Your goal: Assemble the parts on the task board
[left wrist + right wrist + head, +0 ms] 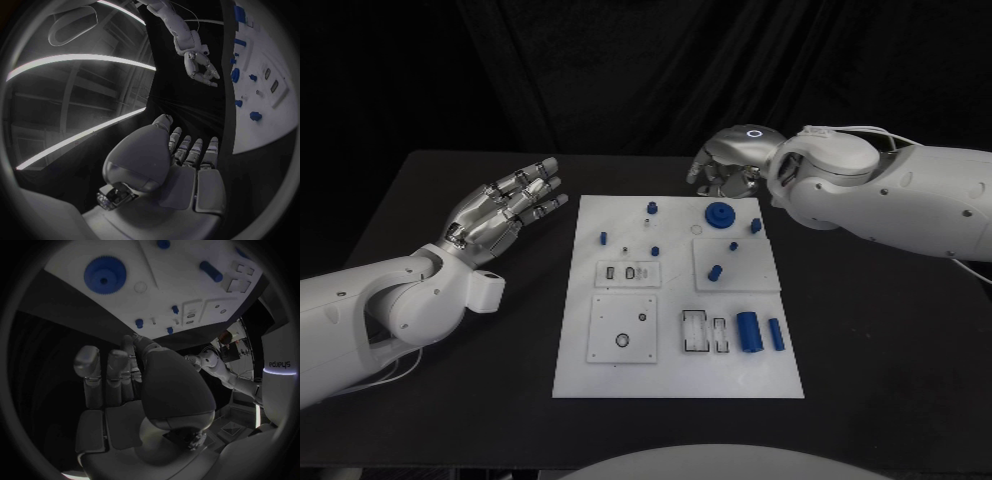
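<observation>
Left hand [502, 212] spread wide, empty, beside task board [678, 385]; right hand [728, 165] seemingly curled, grip state indeterminable

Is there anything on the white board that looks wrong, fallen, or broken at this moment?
Nothing stands out. The task board lies flat on the table, the blue gear and the small blue parts sit on it, and both hands, left hand and right hand, hold nothing.
</observation>
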`<state>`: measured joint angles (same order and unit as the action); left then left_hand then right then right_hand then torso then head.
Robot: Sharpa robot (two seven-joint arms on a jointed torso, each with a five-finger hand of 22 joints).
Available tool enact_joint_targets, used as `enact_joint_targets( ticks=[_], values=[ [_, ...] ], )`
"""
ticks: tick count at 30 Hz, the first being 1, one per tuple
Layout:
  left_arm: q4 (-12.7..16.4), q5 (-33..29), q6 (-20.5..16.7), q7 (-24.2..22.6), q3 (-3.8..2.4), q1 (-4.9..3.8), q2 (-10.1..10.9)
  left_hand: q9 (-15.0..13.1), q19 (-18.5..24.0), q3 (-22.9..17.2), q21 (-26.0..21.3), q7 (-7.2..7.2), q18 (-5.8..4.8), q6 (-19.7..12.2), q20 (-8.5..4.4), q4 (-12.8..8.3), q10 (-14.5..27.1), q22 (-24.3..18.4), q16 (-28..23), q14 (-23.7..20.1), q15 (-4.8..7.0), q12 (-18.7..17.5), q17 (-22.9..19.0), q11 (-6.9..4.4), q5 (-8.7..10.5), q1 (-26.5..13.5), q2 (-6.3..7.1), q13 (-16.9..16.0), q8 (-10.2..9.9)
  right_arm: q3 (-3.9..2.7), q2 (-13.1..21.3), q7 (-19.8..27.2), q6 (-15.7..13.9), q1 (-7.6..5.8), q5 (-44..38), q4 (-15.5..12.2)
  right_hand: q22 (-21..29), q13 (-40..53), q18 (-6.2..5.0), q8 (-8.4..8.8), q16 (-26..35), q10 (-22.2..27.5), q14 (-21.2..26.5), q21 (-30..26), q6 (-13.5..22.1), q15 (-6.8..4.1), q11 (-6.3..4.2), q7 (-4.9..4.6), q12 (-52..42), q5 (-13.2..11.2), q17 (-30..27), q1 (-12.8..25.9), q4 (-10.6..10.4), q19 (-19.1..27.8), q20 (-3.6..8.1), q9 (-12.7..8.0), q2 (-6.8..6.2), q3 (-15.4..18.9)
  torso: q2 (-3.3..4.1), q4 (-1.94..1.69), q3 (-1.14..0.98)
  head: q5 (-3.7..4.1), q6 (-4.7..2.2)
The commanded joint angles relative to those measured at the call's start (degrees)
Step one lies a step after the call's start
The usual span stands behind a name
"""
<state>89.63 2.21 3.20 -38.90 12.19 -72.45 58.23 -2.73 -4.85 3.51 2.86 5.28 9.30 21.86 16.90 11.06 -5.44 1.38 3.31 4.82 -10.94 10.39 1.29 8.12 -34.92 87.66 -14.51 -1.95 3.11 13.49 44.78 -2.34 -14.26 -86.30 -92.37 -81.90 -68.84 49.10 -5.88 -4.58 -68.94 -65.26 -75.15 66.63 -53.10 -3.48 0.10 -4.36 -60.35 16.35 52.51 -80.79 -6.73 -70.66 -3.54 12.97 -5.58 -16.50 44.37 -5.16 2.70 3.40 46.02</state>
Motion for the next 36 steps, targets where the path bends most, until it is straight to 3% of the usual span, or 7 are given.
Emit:
enact_joint_targets(
  ticks=[1, 6, 11, 14, 23, 35, 36],
  values=[
    [0.3, 0.0, 0.4, -3.2, -0.05, -0.04, -0.1, -0.1, -0.3, -0.6, 0.2, 0.25, -0.84, 1.1, -0.06, -0.2, -0.4, 0.0, 0.0, 0.0, 0.11, 0.3, 0.1, -0.06, -0.39, 0.0, -0.51, -0.1, 0.3, 0.21, 2.6, -5.0, 4.0, 0.15, 2.4, -1.7, -2.4, 20.7, 0.19, 0.61, -10.4, -7.3, -5.8, 1.7, -0.2, 0.35, 0.30, -0.31, -17.1, -1.0, 16.7, 1.4, -0.7, -1.6, -0.46, 0.6, -0.23, 1.0, -0.06, 0.20, 0.04, 0.14, 0.13],
    [0.0, 0.0, 0.6, -3.2, -0.06, -0.01, -0.2, -0.2, -0.2, -0.7, 0.1, 0.40, -0.86, 1.4, -0.06, -0.2, -0.4, 0.0, 0.0, -0.1, 0.13, 0.3, 0.0, -0.04, -0.39, 0.0, -0.52, -0.1, 0.4, 0.42, 5.3, -7.6, 4.0, 0.78, 2.6, -2.6, -10.2, 40.9, 1.93, 0.62, -21.1, -24.7, -14.8, 9.7, 0.0, 1.21, 0.71, -0.99, -29.7, -3.1, 37.5, 5.1, -2.9, -7.1, -0.82, 1.7, -0.03, 4.5, -0.05, 0.22, 0.04, 0.16, 0.14],
    [-0.3, 0.0, 0.9, -3.2, -0.06, 0.02, -0.4, -0.2, -0.2, -0.8, 0.2, 0.43, -0.86, 1.4, -0.06, -0.2, -0.4, 0.0, 0.1, 0.0, 0.14, 0.2, 0.1, -0.05, -0.38, 0.0, -0.53, -0.1, 0.4, 0.51, 5.9, -9.1, 3.8, 1.65, 2.7, -2.5, -15.6, 40.9, 3.55, 0.83, -21.1, -24.7, -14.8, 16.0, 1.0, 1.73, 1.03, -1.43, -29.7, -3.3, 37.5, 7.4, -4.5, -12.4, -1.07, 1.8, 0.41, 6.6, 0.08, -0.08, 0.13, 0.33, -0.02],
    [-0.3, 0.0, 1.1, -3.0, -0.06, 0.04, -0.5, -0.2, -0.2, -0.8, 0.2, 0.46, -0.87, 1.5, -0.06, -0.3, -0.4, 0.0, 0.0, -0.1, 0.12, 0.3, 0.0, -0.03, -0.38, 0.0, -0.54, -0.1, 0.4, 0.53, 5.8, -9.3, 3.9, 2.24, 2.7, -2.3, -17.1, 40.9, 4.08, 0.89, -21.1, -24.7, -14.8, 17.9, 1.8, 1.74, 1.09, -1.52, -29.7, -2.1, 37.5, 7.0, -4.3, -14.1, -1.10, 1.6, 0.65, 6.8, 0.09, 0.20, 0.05, 0.03, 0.04],
    [-0.5, 0.0, 1.3, -2.9, -0.07, 0.07, -0.5, -0.2, -0.2, -1.0, 0.2, 0.52, -0.89, 1.5, -0.05, -0.4, -0.4, 0.0, 0.1, 0.0, 0.09, 0.2, 0.0, 0.00, -0.37, 0.1, -0.55, -0.1, 0.5, 0.55, 4.6, -9.5, 3.8, 3.58, 2.7, -0.9, -17.8, 40.9, 4.17, 1.08, -21.1, -24.7, -14.8, 18.4, 8.1, 1.16, 0.27, -0.43, -29.7, 1.5, 37.5, 4.8, -2.4, -14.4, -0.72, -0.7, 0.94, 6.1, 0.07, 0.32, 0.01, -0.30, 0.10],
    [-0.9, 0.0, 1.6, -2.8, -0.07, 0.15, -0.4, -0.1, -0.2, -1.1, 0.1, 0.50, -0.94, 1.3, -0.05, -0.5, -0.3, 0.0, 0.0, -0.1, -0.02, 0.2, 0.0, 0.06, -0.27, 0.1, -0.41, 0.0, 0.4, 0.55, 3.0, -10.0, 3.4, 4.14, 2.7, 1.1, -16.7, 40.9, 3.58, 0.88, -21.1, -24.7, -14.8, 16.5, 9.8, 0.78, -0.11, -0.03, -29.7, 2.4, 37.5, 3.7, -1.3, -12.7, -0.33, -1.7, 1.47, 5.4, 0.06, 0.09, 0.17, 0.13, 0.08],
    [-1.0, 0.0, 1.6, -2.8, -0.07, 0.16, -0.4, 0.0, -0.2, -1.7, 0.1, -0.70, -1.08, 0.5, -0.08, -0.7, -0.3, 0.0, 0.0, -0.1, -0.24, 0.1, 0.0, 0.63, -0.20, -0.3, -0.12, 0.0, 0.2, 0.55, 2.9, -10.1, 3.4, 4.18, 2.7, 1.3, -16.4, 40.9, 3.44, 0.72, -21.1, -24.7, -14.8, 16.1, 9.5, 0.56, -0.45, 0.49, -29.7, 2.5, 37.5, 3.5, -1.1, -12.3, -0.19, -1.7, 1.51, 5.3, 0.03, 0.08, 0.17, 0.08, -0.04]
  ],
)
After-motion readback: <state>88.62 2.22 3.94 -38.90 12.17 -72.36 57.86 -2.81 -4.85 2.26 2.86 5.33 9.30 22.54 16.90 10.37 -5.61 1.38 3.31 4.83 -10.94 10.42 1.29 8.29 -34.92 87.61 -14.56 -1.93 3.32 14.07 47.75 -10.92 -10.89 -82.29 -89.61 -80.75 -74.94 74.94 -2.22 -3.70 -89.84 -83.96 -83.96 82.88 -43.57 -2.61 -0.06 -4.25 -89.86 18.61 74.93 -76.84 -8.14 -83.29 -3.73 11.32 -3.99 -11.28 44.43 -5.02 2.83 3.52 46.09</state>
